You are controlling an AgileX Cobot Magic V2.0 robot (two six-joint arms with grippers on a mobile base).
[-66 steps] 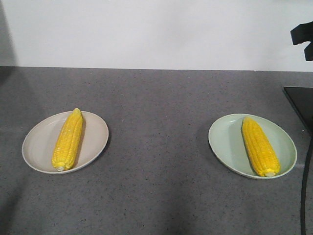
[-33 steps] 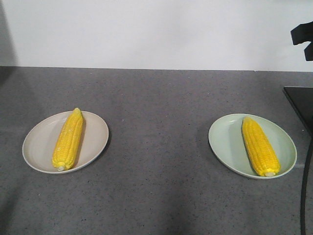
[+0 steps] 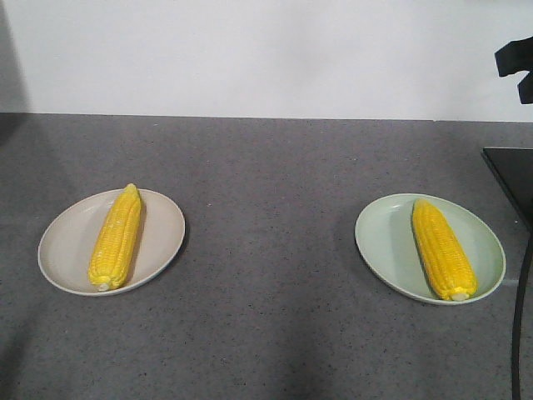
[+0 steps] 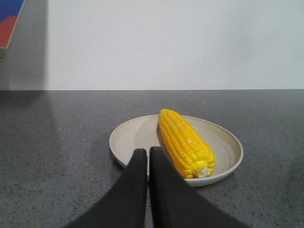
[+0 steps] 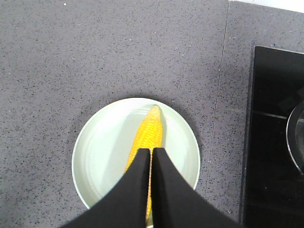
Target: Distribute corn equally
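In the front-facing view, a speckled dark grey countertop (image 3: 266, 250) ran back to a white wall. Toward its left edge sat a shallow beige oval plate (image 3: 71, 250), and on it lay one bright yellow husked corn cob (image 3: 117, 237), its pointed tip toward the wall and its cut end toward the near edge. Toward the right edge sat a shallow pale green round plate (image 3: 387, 242), carrying a second bright yellow husked corn cob (image 3: 443, 248), also tip toward the wall, lying in the plate's right half. The two plates stood well apart. A glossy black cooktop panel (image 3: 510, 175) met the counter's right edge. Only the right gripper's black fingertips showed in this view, at the top right edge.

In the left wrist view, the left gripper (image 4: 148, 154) had its two black fingers pressed together with only a thin seam between them, holding nothing. It sat just before the near rim of the beige plate (image 4: 126, 137); the cob (image 4: 185, 142) lay in the plate's right half, apart from the fingers.

In the right wrist view, the right gripper (image 5: 151, 154) was likewise closed and held nothing, looking straight down over the green plate (image 5: 104, 152). The cob (image 5: 149, 129) lay along the plate's middle, its lower part hidden behind the fingers; whether they touched it could not be told. The black cooktop (image 5: 273, 133) lay just beside the plate on the right.
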